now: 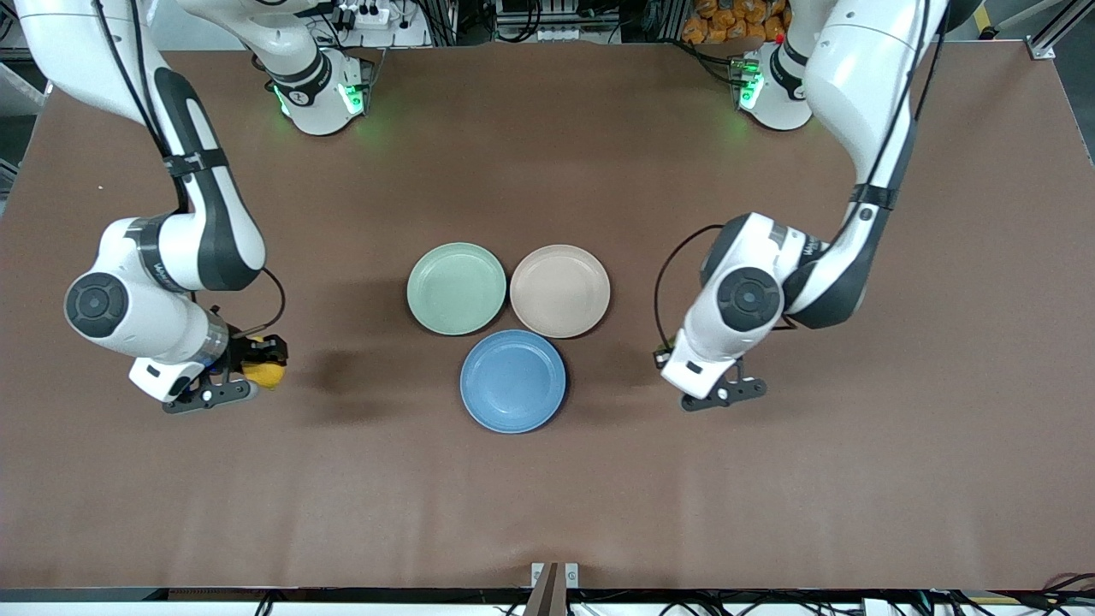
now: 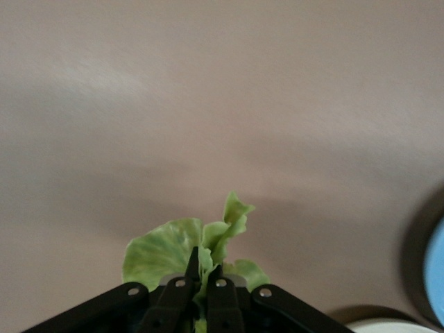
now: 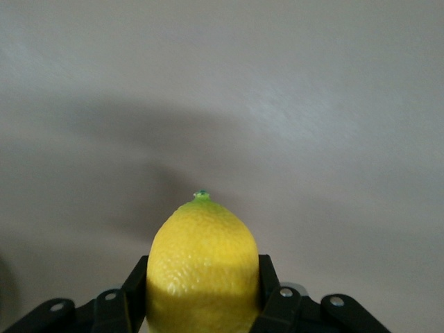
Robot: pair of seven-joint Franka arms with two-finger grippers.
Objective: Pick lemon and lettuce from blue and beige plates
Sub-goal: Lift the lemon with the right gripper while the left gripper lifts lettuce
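Note:
My right gripper is shut on the yellow lemon and holds it over bare table toward the right arm's end, apart from the plates. In the right wrist view the lemon fills the space between the fingers of the right gripper. My left gripper is shut on the crinkled green lettuce leaf. In the front view the left gripper is over bare table toward the left arm's end, and the leaf is hidden under it. The blue plate and the beige plate are both empty.
A mint-green plate, also empty, touches the beige plate, and the blue plate lies nearer the front camera than both. The blue plate's rim shows at the edge of the left wrist view. Brown table surrounds the plates.

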